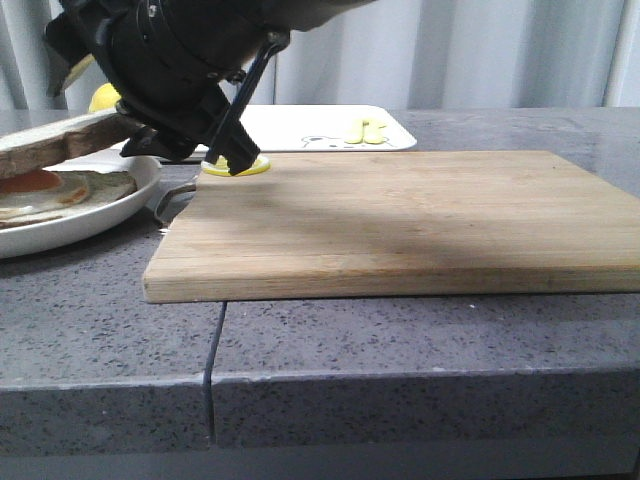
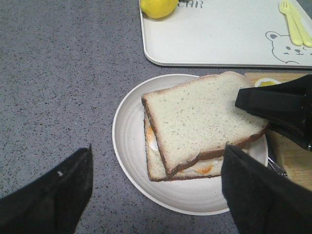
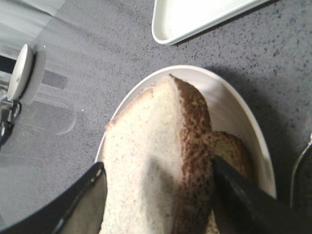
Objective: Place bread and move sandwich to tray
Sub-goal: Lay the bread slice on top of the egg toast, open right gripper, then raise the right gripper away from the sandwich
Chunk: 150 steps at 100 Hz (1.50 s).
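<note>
The right gripper (image 3: pixel 156 195) clamps the bread (image 2: pixel 202 117) above the egg on the plate (image 2: pixel 131 146). Only the left wrist view shows the left gripper (image 2: pixel 156 195) parted and the tray's (image 2: pixel 219 39) bear.

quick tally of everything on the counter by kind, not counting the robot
bread slices: 2, top slice and bottom slice
fried egg: 1
plate: 1
tray: 1
cutting board: 1
lemon: 1
yellow fork and utensil: 2
small yellow item at the board's far corner: 1
metal utensil beside the plate: 1
dark item beside the lemon: 1
total: 12
</note>
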Each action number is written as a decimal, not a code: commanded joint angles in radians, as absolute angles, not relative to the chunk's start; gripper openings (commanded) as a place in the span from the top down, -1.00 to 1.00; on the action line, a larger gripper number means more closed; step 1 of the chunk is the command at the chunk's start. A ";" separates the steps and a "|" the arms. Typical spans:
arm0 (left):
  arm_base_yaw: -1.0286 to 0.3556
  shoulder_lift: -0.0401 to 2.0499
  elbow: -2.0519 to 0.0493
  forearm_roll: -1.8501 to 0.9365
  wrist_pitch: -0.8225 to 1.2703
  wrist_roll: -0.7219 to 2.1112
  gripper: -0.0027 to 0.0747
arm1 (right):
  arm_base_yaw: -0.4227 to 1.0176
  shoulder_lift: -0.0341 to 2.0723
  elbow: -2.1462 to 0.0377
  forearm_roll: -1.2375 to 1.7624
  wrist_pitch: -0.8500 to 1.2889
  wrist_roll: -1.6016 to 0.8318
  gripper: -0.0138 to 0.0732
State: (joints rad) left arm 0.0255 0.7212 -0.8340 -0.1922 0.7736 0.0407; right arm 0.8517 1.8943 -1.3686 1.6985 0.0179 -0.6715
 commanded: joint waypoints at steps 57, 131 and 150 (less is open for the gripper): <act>0.028 0.724 -0.865 -0.209 0.713 0.042 -0.40 | 0.847 1.822 -1.393 1.453 0.008 -0.686 -0.38; 0.028 0.724 -0.865 -0.209 0.713 0.042 -0.40 | 0.768 1.684 -1.253 1.336 -0.009 -0.686 -0.38; 0.028 0.724 -0.865 -0.209 0.713 0.042 -0.40 | 0.732 1.570 -1.223 1.246 -0.014 -0.687 -0.38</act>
State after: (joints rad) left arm 0.0255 0.7212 -0.8340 -0.1922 0.7736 0.0407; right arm 0.7536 1.6754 -1.2111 1.2965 0.0103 -0.6740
